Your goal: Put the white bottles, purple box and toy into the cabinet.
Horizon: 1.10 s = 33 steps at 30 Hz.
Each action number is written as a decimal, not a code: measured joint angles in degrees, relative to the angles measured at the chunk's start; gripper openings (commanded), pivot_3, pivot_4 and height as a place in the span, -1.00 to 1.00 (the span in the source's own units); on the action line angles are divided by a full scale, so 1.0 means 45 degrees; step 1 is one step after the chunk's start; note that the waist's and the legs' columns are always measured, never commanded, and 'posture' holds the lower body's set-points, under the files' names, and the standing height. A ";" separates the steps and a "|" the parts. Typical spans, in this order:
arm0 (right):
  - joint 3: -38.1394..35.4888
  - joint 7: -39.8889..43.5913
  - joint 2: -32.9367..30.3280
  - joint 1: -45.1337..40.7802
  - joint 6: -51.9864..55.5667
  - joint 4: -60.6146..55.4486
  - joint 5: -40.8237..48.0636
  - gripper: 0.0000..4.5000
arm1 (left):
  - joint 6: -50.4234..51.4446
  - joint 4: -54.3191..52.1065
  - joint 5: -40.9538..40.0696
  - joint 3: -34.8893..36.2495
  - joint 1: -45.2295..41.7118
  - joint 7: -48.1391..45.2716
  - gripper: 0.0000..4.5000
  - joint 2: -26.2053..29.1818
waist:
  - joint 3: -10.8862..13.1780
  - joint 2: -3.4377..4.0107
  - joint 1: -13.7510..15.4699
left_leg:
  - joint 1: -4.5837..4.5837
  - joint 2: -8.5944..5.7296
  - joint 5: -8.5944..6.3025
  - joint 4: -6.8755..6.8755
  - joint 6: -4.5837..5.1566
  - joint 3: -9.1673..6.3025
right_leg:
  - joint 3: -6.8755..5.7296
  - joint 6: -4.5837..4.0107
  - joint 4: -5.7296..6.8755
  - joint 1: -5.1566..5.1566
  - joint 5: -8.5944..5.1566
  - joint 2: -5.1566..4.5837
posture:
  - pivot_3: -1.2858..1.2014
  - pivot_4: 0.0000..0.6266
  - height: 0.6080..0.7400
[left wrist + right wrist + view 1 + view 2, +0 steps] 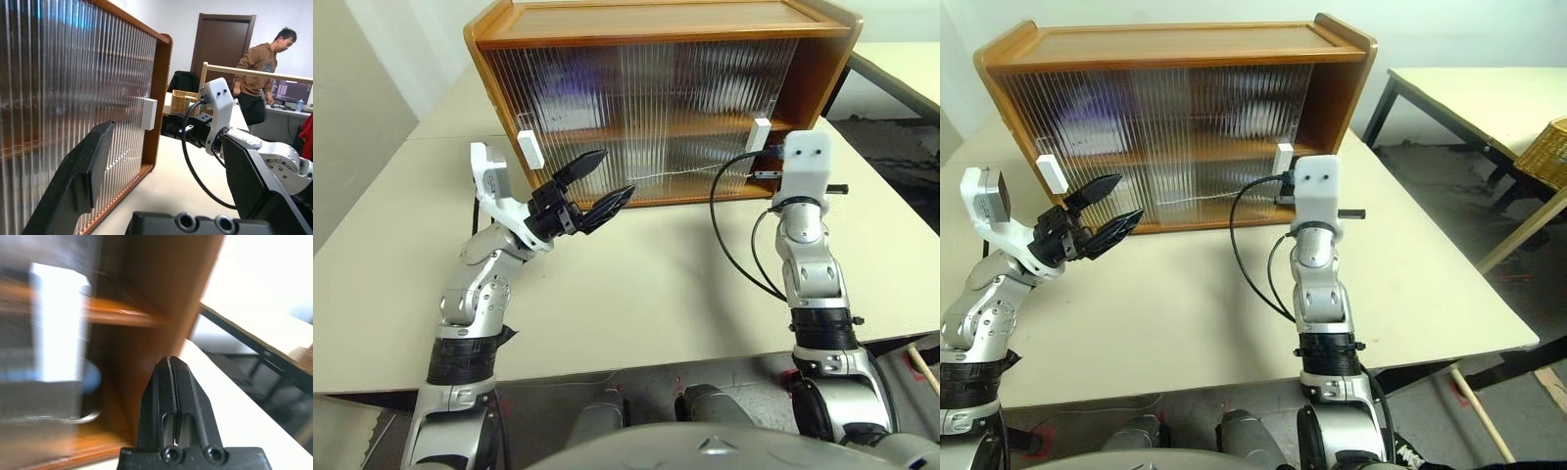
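Black-fingered and spread wide, the left end effector (592,186) hovers empty above the desk (636,294); the right end effector (170,396), pressed shut on nothing, sits by the cabinet (656,108) and its right handle (762,134). Both ribbed doors leave a gap at the right, a purple blur behind them possibly the box. Judged step: finish sliding the door squarely, pushing along its track without twisting.

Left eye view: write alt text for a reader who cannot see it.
A wide wooden cabinet with ribbed clear sliding doors left open at the right end stands on a beige table. The left gripper hangs open before the left white handle; the right arm reaches toward the right white handle.
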 measured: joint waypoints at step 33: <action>0.0508 0.1842 0.0682 -0.0787 -0.1091 0.0968 0.2408 -0.98 | -0.0050 0.0002 0.0223 0.0024 0.0013 0.0031 1.00 -0.0193 | -0.0014 0.0018 0.0020 | -0.0011 -0.0002 0.0011 0.0019 0.0016 0.0005 | 0.0000 0.0017 -0.0001 -0.0018 0.0001 0.0000 | -0.07 -0.98 1.00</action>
